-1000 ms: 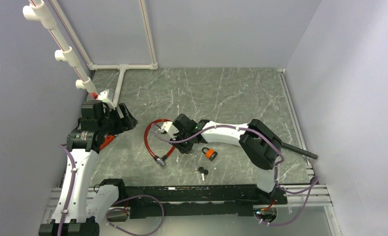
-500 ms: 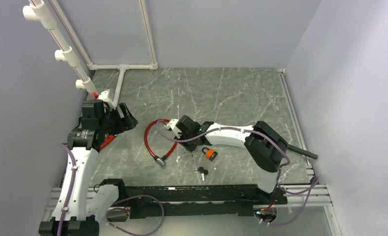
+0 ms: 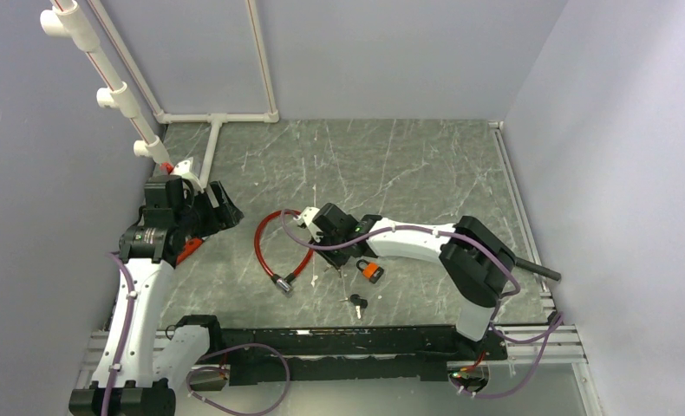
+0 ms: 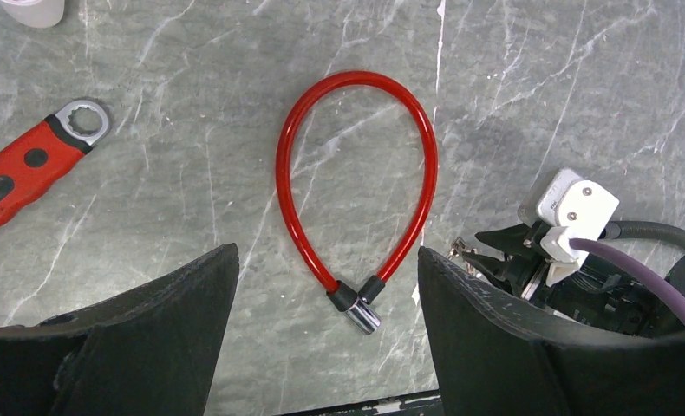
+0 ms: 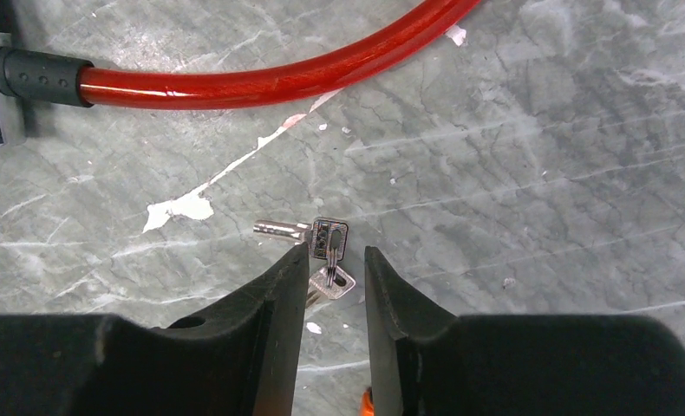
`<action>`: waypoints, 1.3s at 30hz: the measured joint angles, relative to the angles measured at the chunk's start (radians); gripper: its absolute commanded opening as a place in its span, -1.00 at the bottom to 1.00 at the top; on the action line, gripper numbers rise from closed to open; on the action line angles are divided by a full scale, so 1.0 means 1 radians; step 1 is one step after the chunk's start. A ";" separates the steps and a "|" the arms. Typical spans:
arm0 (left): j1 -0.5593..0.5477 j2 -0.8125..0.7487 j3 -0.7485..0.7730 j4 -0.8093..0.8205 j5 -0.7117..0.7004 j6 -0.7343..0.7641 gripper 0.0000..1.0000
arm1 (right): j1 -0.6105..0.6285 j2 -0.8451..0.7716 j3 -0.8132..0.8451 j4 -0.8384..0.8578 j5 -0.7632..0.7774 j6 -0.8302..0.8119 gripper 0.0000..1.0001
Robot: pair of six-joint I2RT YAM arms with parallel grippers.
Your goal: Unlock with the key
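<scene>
A red cable lock (image 3: 276,244) lies looped on the table, its chrome lock cylinder (image 3: 282,284) at the near end. It also shows in the left wrist view (image 4: 356,173), with the cylinder (image 4: 362,316) between my wide-open left gripper (image 4: 324,264) fingers, which hover to the left of it. A bunch of small silver keys (image 5: 329,247) lies on the table. My right gripper (image 5: 336,260) is low over the keys, jaws narrowly apart with the key heads in the gap. An orange padlock (image 3: 371,270) and black-headed keys (image 3: 356,302) lie nearby.
A red-handled wrench (image 4: 27,165) lies left of the cable. White PVC pipes (image 3: 218,117) run along the back left. A black rod (image 3: 534,267) lies at the right edge. The cable (image 5: 270,82) passes just beyond my right fingers.
My right arm's elbow has swung rightward and its wrist has shifted a little toward the silver keys. The left arm and the locks have not moved.
</scene>
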 measured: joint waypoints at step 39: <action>-0.255 0.010 -0.164 0.342 0.321 -0.188 0.43 | 0.001 -0.410 -0.010 -0.041 0.050 0.118 -1.00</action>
